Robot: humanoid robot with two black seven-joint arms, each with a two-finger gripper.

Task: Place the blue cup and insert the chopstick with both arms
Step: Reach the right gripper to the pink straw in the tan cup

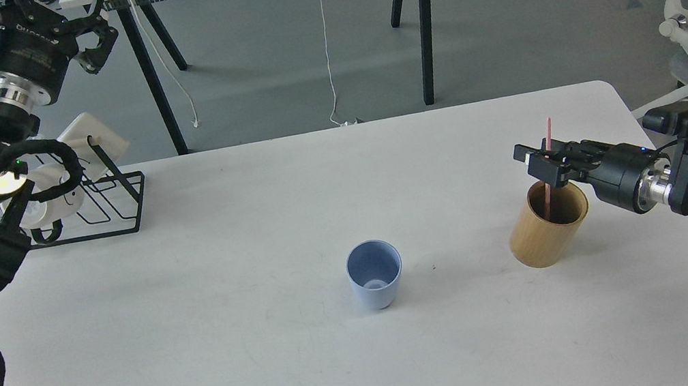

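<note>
The blue cup (375, 273) stands upright and open-mouthed on the white table (262, 372), nearest the viewer of the task items, with nothing in it that can be seen. It lies well apart from the right gripper (544, 160), to that gripper's left and nearer the front edge, and nothing touches it.

Further back and to the right, a tan wooden cylinder (548, 224) stands on the table, directly below the right gripper. The pink chopstick (548, 169) stands nearly upright with its lower end inside this cylinder and its upper end rising above the gripper. The right gripper reaches in horizontally from the right, its fingers closed to either side of the stick at about mid-length; it appears to have hold of the stick.

At the far left, a black wire rack (112, 209) sits on the table's rear corner, carrying white items partly hidden by the left arm. The left gripper (95, 35) is raised high above and beyond this rack, far from both cup and stick. Its fingers are spread and carry nothing.

Beyond the table stand black legs of a second table (420, 22) on a grey floor.
</note>
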